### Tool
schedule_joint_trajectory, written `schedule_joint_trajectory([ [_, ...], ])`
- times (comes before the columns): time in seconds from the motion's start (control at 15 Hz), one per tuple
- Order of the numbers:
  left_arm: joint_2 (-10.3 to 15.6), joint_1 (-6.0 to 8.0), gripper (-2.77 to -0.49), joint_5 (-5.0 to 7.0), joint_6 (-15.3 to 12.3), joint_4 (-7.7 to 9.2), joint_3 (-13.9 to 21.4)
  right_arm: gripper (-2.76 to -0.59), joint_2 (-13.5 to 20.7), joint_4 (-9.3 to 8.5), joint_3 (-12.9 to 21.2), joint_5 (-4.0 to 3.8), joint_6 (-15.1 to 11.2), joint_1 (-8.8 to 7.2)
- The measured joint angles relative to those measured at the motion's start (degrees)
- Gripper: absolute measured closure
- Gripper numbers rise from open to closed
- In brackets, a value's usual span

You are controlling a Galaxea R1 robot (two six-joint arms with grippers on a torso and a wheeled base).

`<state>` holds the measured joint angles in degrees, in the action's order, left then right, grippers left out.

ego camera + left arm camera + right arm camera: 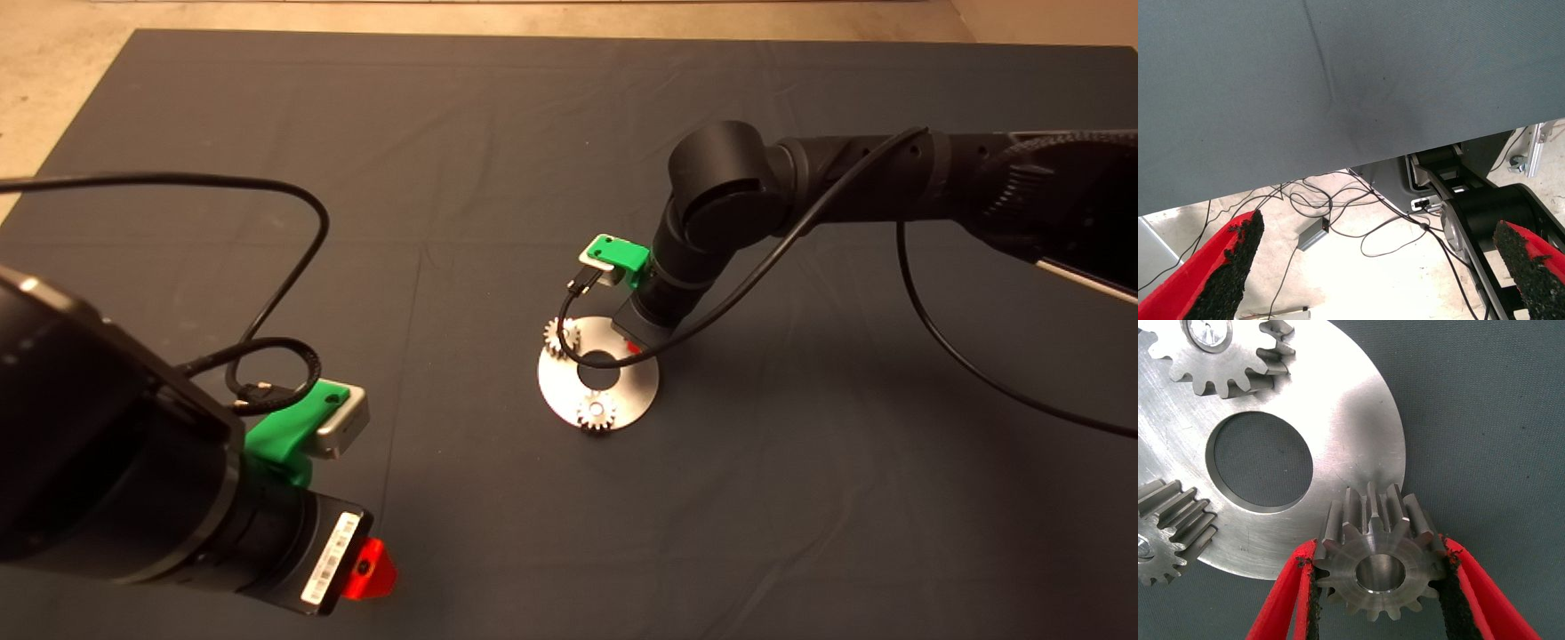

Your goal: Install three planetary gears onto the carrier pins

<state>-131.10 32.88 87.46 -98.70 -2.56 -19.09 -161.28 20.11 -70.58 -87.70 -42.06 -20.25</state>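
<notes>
Right end effector [1378, 600]: closed on the third gear [1379, 570], pads against opposite tooth flanks, at the plate [1358, 420] rim.
Seated gears: two, on pins — one [562, 337], another [597, 412].
Third pin: hidden, probably under the held gear.
Handling: small, rigid steel; teeth likely slip; grip across the diameter, bore level.
Left end effector [1371, 267]: wide open, parked at the desk's lower left.

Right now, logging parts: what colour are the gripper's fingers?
Red fingers with black pads, clearest in the right wrist view.
</notes>
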Motion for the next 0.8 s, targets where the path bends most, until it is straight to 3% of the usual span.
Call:
schedule_joint_trajectory([
  [0.8, 0.0, 0.00, -2.49, 0.00, 0.0, 0.00, 0.0, -0.97, 0.0, 0.00, 1.2, 0.02, 0.0, 0.10],
])
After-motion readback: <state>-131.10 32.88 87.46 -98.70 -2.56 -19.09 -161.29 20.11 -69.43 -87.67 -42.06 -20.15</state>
